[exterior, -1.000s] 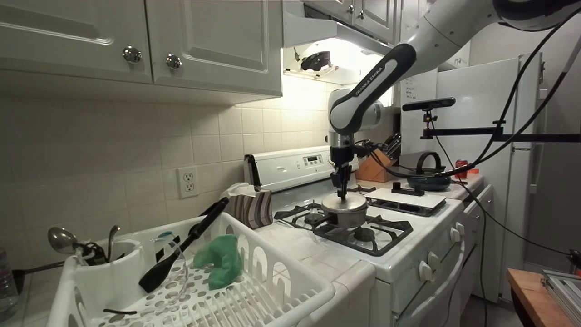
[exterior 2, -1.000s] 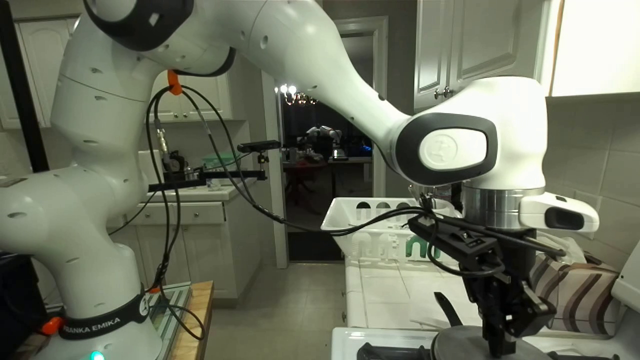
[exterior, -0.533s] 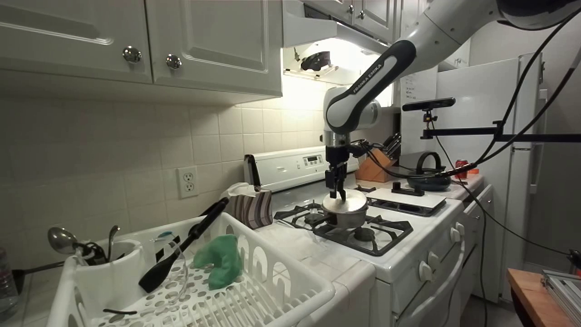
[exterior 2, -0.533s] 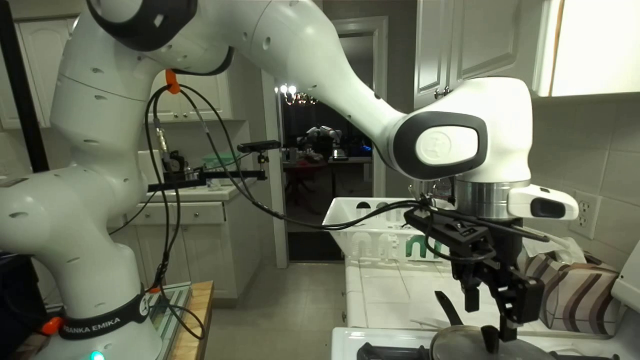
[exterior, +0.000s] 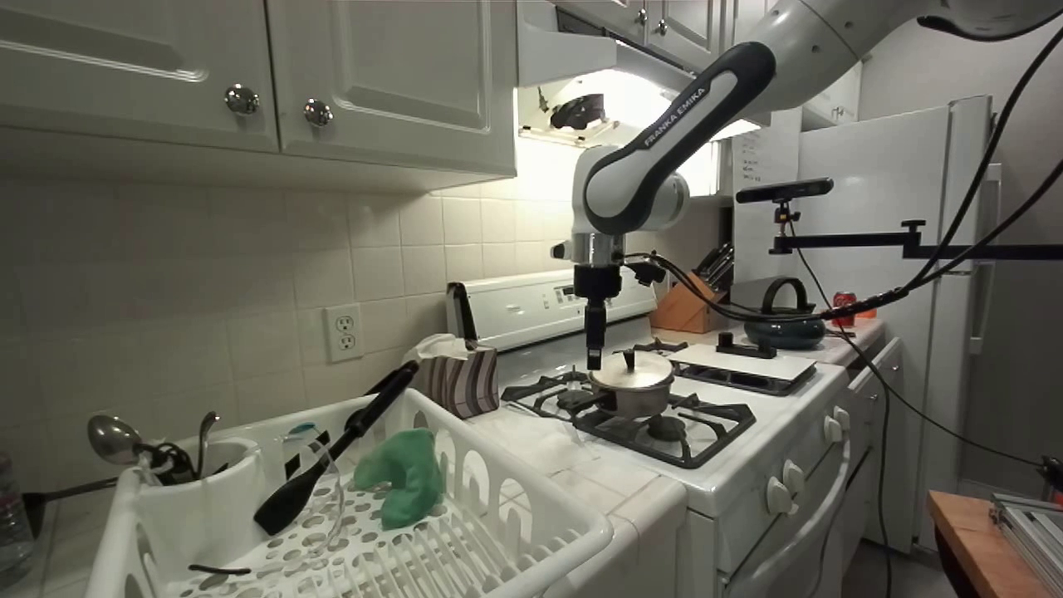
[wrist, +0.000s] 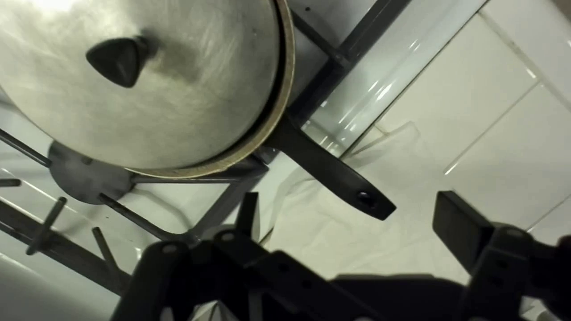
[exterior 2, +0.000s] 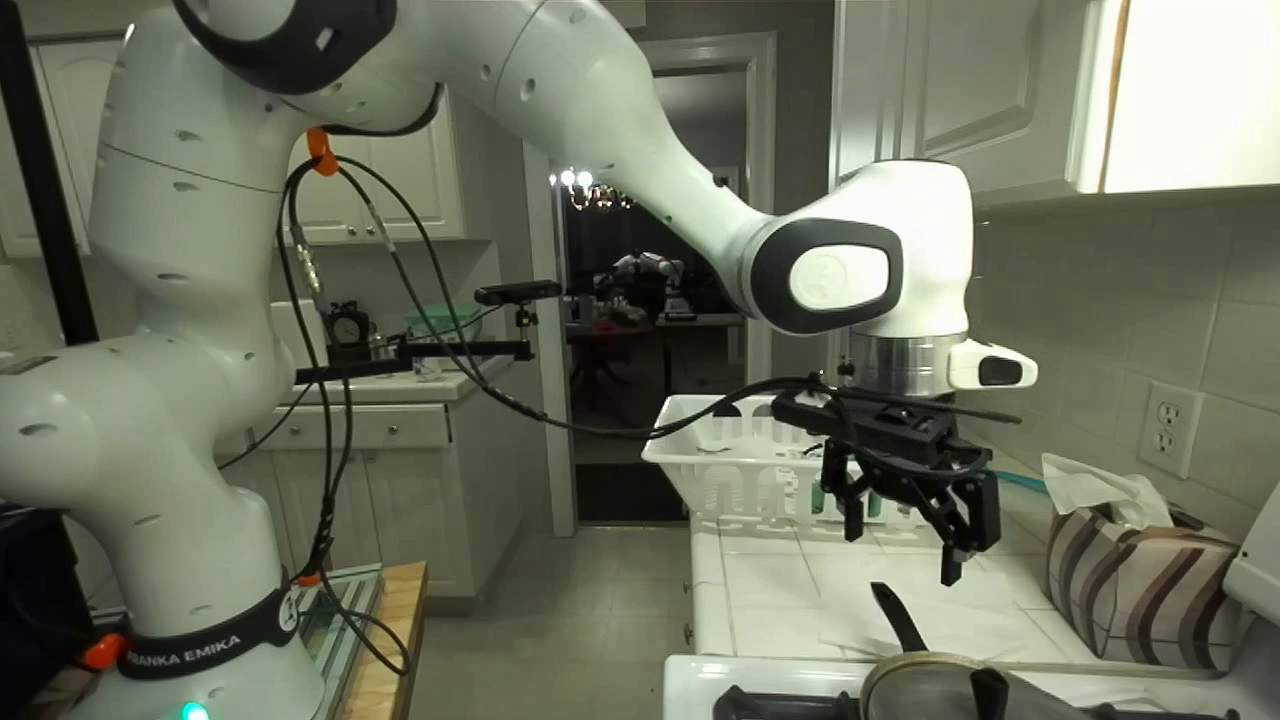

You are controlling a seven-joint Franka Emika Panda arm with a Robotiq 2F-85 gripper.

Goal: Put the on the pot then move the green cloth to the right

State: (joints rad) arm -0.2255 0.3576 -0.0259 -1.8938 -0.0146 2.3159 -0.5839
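Observation:
A silver lid (wrist: 192, 102) with a black knob (wrist: 118, 60) rests on the small pot (exterior: 639, 403), which stands on a stove burner. In the wrist view the pot's black handle (wrist: 330, 174) points towards the space between my fingers. My gripper (exterior 2: 902, 548) is open and holds nothing. It hangs above the stove's edge and the counter, beside the pot and apart from it. The green cloth (exterior: 415, 477) lies in the white dish rack, well away from the gripper; in an exterior view only bits of the cloth (exterior 2: 874, 503) show through the rack's slots.
The dish rack (exterior: 573, 515) holds a black spatula (exterior: 320, 465) and a utensil cup (exterior: 208, 490). A striped tissue box (exterior 2: 1140, 590) stands between rack and stove. Crumpled white paper (wrist: 401, 240) lies on the counter. Beyond the pot is a white board (exterior: 743, 370).
The fingers were at the lid's knob a second ago; they have opened, let go, and risen away towards the dish rack, with the wrist turning. The lid has stayed on the pot.

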